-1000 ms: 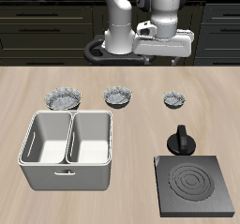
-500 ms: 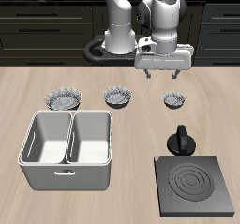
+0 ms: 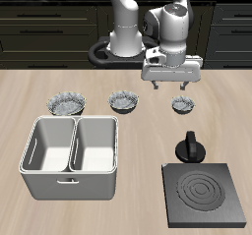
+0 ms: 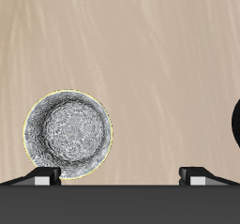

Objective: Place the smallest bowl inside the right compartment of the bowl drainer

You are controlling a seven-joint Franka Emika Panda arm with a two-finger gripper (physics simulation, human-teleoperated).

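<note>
Above the wooden table (image 3: pixel 226 101), near its back edge, the gripper (image 3: pixel 169 84) hangs with its two dark fingers spread wide and nothing between them. Just below and slightly aside sits the smallest bowl (image 3: pixel 183 105), a little round grey-silver dish with a smooth rim and a dark hollow. It rests on the pale wood, apart from the fingers. From the wrist view the smallest bowl (image 4: pixel 67 137) looks like crinkled, mottled metal with a thin light rim, lying near one fingertip (image 4: pixel 45 174) on the streaked wood grain.

Two larger ruffled bowls stand in the same row: the mid-sized bowl (image 3: pixel 125 101) and, farther along, the widest bowl (image 3: pixel 66 103). Nearer the table's front edge sits the bowl drainer (image 3: pixel 72 157), a smooth light grey rectangular tub with rounded corners and a middle wall parting two deep wells. A dark square slab (image 3: pixel 205 197) with raised concentric rings lies at the front, with a small black knob-like piece (image 3: pixel 189 146) just behind it.
</note>
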